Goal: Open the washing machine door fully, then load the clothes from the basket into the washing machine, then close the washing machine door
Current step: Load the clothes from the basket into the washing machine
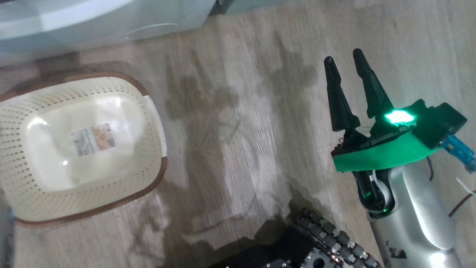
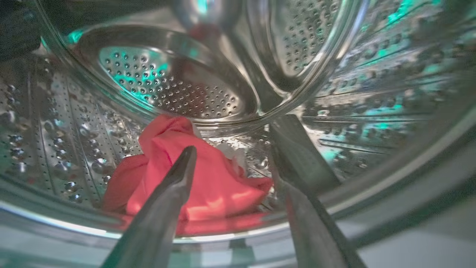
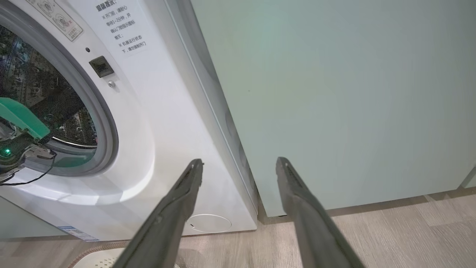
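From the head, holds the right tool (image 1: pixel 343 56) wide and empty over the bare floor (image 1: pixel 241 111), with the basket (image 1: pixel 18 123) well off to its left and showing just a label sticker, so probably nothing more to fetch. Along the left wrist, reaches the left tool (image 2: pixel 236 134) into the steel drum (image 2: pixel 167 82), fingers spread wide and gripping nothing, the red clothes (image 2: pixel 223 186) heaped just beyond and below the tips on the drum's floor. Along the right wrist, points the same spread fingers at the washing machine (image 3: pixel 156 130) and the green cabinet (image 3: pixel 334 93) beside it, apparently parked clear of the opening where the left arm (image 3: pixel 18 123) works. Leaves, by this look, only the door to shut.
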`<state>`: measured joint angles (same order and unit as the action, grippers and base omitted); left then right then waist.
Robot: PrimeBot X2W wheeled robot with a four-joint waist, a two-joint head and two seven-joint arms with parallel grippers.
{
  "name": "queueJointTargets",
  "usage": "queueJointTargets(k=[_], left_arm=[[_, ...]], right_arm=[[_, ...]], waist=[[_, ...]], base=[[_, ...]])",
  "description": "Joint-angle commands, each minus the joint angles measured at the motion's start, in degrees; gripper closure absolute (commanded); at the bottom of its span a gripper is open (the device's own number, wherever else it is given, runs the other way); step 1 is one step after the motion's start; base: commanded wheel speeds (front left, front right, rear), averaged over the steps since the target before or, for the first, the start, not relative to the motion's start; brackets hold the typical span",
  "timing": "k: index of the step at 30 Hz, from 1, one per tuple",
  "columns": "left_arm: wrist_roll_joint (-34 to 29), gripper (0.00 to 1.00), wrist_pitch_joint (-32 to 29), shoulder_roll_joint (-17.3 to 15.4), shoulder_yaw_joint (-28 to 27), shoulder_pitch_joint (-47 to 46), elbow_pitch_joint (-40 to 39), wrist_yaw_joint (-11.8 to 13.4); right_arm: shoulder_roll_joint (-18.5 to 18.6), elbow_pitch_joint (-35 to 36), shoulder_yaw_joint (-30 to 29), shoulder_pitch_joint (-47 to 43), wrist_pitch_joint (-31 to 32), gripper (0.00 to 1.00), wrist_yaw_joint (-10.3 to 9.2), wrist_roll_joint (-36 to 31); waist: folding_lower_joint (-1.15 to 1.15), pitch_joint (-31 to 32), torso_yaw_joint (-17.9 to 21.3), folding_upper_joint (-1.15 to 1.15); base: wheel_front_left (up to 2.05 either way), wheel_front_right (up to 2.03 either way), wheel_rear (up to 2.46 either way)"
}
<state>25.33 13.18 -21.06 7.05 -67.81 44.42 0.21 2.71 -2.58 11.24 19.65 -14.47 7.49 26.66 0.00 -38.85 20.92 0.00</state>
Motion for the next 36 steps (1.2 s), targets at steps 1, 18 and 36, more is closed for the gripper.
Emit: queueJointTargets(k=[1,18,36], left_arm=[[0.23,0.00,0.51,-1.50,-0.60,1.50,-3.50,0.54],[-0.32,0.00,1.74,1.23,-3.61,33.16,-38.78,7.21],[-3.88,0.00,1.81,4.12,-3.80,54.57,-50.62,10.69]], right_arm=[[0.17,1.29,0.45,-0.79,-0.52,0.00,0.00,-0.49],[0.17,0.11,-3.93,-1.84,-0.52,0.00,0.00,-6.15],[0.17,-1.42,-7.90,-5.43,0.72,0.00,0.00,-13.30]], waist=[[0.00,1.74,-1.70,0.00],[0.00,11.05,-10.40,0.00],[0.00,20.15,-16.05,0.00]], base=[[0.00,0.00,0.00],[0.00,0.00,0.00],[0.00,0.00,0.00]])
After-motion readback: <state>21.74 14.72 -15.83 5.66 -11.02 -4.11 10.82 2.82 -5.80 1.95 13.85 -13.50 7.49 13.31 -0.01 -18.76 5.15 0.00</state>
